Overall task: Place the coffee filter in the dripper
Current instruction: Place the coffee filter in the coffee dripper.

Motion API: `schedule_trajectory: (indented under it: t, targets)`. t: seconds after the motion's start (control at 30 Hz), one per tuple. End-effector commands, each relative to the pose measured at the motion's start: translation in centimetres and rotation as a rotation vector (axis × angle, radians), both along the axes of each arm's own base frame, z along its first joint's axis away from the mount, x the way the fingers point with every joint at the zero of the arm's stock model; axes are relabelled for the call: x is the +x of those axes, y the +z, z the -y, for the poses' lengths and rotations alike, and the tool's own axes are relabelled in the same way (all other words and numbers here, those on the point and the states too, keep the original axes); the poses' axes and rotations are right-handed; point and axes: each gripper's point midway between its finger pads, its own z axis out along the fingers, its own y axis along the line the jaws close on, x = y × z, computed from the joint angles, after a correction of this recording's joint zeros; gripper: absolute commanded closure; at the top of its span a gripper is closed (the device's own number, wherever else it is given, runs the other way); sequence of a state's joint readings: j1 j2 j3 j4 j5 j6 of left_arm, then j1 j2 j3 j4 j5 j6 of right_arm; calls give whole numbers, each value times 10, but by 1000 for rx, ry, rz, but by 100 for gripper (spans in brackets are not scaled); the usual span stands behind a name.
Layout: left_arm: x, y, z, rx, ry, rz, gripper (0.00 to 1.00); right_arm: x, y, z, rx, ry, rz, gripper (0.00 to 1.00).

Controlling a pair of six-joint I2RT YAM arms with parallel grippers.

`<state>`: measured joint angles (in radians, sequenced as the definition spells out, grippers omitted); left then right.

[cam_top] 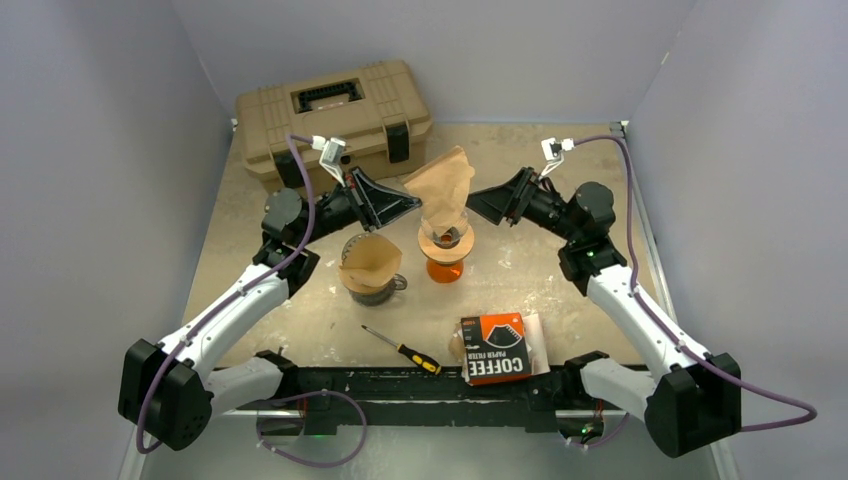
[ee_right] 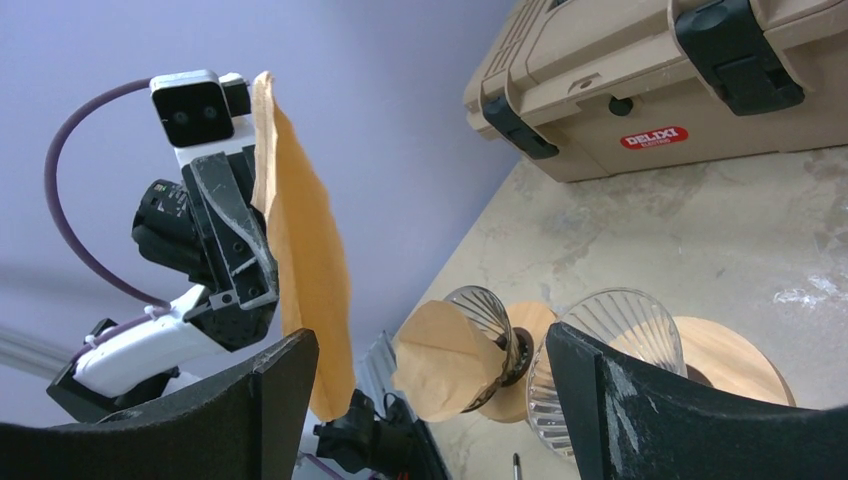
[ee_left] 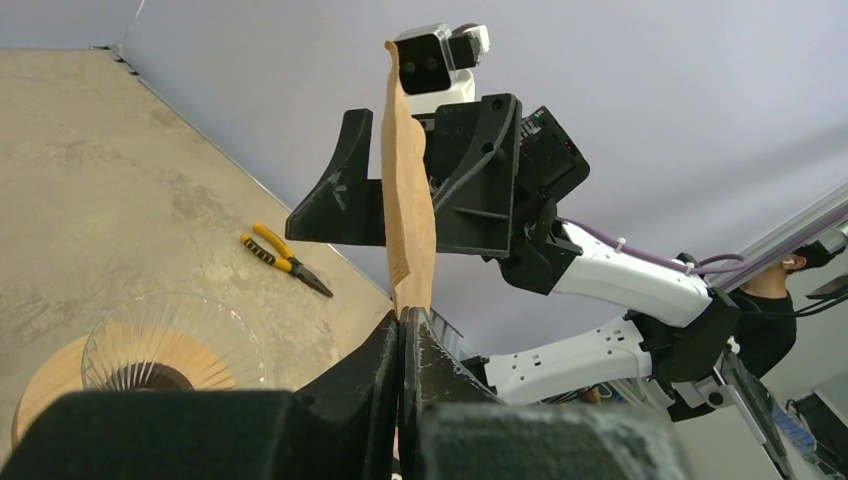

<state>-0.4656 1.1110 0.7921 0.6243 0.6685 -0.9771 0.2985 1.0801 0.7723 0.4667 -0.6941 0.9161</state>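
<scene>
A brown paper coffee filter [cam_top: 441, 186] hangs in the air just above the empty glass dripper [cam_top: 446, 240], which sits on a wooden ring and an orange stand. My left gripper [cam_top: 410, 204] is shut on the filter's left edge; in the left wrist view the filter [ee_left: 408, 200] rises straight out of the closed left gripper [ee_left: 405, 318]. My right gripper [cam_top: 478, 204] stands open at the filter's right side, one finger on each side of the sheet without touching it. From the right wrist, the filter [ee_right: 300, 260] hangs by the left finger of the right gripper [ee_right: 430, 395], with the dripper [ee_right: 615, 335] below.
A second glass dripper [cam_top: 370, 268] with a filter in it stands left of the empty one. A tan toolbox [cam_top: 335, 115] sits at the back left. A screwdriver [cam_top: 402, 350] and a coffee filter pack [cam_top: 495, 348] lie near the front edge. Yellow-handled pliers [ee_left: 285, 260] lie by the wall.
</scene>
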Motion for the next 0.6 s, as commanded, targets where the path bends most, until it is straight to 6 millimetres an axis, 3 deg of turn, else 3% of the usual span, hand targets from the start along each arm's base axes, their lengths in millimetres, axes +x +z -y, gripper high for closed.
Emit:
schedule_trajectory:
  t: [0.0,0.3,0.57]
  targets:
    - [-2,12,-3,-19,13,55,100,-2,24,-1,17,2,73,12]
    - [1,6,-1,-12,5,43,100,-3,19,-4,15,21,71,13]
    - [3,-2,1,-4,-5,21,100,-13,34,-14,33,78,120,17]
